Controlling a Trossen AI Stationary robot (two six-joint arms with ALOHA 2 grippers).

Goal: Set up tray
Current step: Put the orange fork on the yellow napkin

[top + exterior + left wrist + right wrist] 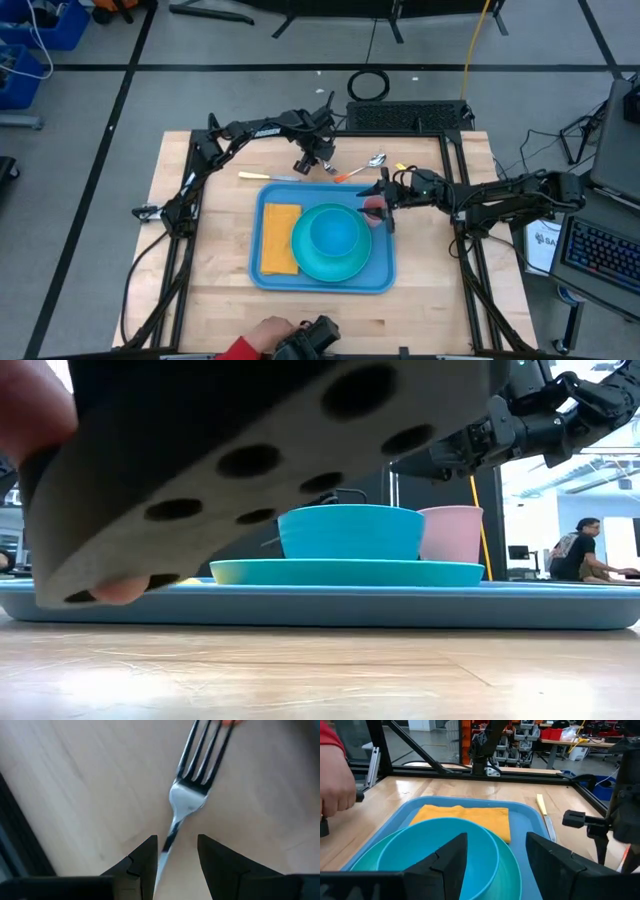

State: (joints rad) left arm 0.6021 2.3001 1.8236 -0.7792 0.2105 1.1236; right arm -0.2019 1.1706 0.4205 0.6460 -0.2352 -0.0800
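The left gripper [175, 857] is held open above a fork [190, 795], the handle seen between the parted fingers but not yet clamped; a pickup appears intended. In the high view this gripper [305, 165] is placed just beyond the tray [268, 275], near a spoon [372, 160]. The right gripper [385, 205] is positioned at the tray's far right corner by a pink cup [450, 533], fingers spread and empty. The tray lies mid-table, loaded with a napkin [281, 238], plate [345, 572] and bowl [333, 232]. A person's hand [270, 333] is seen at the near edge.
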